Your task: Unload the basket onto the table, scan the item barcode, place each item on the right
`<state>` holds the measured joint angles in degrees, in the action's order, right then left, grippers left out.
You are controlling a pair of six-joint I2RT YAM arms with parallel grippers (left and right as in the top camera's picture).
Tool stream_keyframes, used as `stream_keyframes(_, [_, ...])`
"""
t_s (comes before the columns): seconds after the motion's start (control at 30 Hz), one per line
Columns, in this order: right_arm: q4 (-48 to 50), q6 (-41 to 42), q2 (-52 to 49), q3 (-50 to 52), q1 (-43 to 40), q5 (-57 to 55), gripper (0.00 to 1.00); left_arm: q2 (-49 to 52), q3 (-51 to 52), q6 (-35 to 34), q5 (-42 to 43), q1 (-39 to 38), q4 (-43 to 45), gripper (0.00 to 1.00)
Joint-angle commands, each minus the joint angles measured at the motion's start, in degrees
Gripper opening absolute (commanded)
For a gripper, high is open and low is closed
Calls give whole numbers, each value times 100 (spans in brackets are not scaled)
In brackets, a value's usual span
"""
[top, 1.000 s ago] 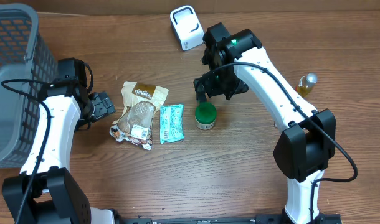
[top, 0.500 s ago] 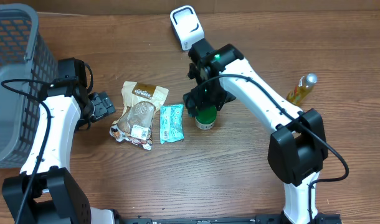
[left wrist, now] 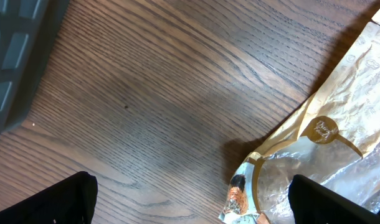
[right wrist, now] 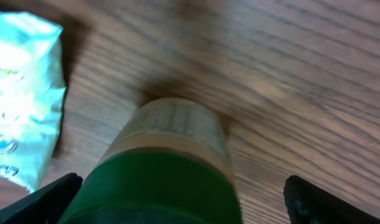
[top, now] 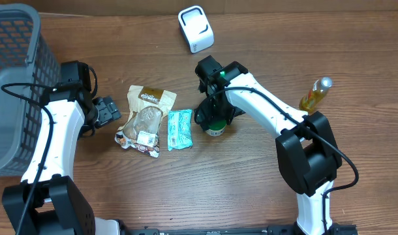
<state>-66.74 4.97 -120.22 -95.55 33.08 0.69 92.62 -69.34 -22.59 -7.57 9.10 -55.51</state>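
A small jar with a green lid point(right wrist: 159, 186) stands upright on the wooden table, right of a teal packet point(top: 179, 129). My right gripper point(top: 214, 117) hangs over the jar and hides most of it from above. It is open, its fingertips point(right wrist: 330, 202) wide on either side of the lid and apart from it. A brown snack bag point(top: 145, 117) with a white label lies left of the packet. My left gripper point(top: 111, 111) is open beside the bag's left edge point(left wrist: 327, 143), holding nothing. A white barcode scanner point(top: 196, 29) stands at the back.
A grey mesh basket point(top: 13, 85) fills the left edge of the table, close to the left arm. A small bottle of yellow liquid with a silver cap point(top: 315, 94) lies at the far right. The teal packet point(right wrist: 22, 93) lies just left of the jar.
My right arm has swung down and left from near the scanner onto the jar, its open fingers now on either side of the lid. The left arm has not moved.
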Motion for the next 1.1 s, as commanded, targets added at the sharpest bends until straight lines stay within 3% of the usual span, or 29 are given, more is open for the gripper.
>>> stream_keyframes(0.0, [68, 957, 116, 42, -9, -232, 100, -109, 13, -74, -33, 20, 7, 99])
stream_keyframes(0.13, [203, 2031, 116, 42, -9, -179, 100, -109, 13, -74, -33, 20, 7, 100])
stream_keyframes(0.27, [186, 2586, 116, 42, -9, -129, 100, -109, 13, -74, -35, 20, 7, 100])
stream_keyframes(0.4, [144, 4116, 116, 42, -9, 153, 100, -109, 13, -74, -33, 20, 7, 100])
stream_keyframes(0.5, [136, 4784, 116, 42, -4, 566, 100, -109, 13, -74, -33, 20, 7, 100])
stream_keyframes(0.8, [50, 5652, 116, 72, -2, 310, 100, -109, 13, -74, -33, 20, 7, 100])
stream_keyframes(1.07, [2, 5654, 116, 72, -2, 92, 99, -109, 13, -74, -35, 20, 7, 100])
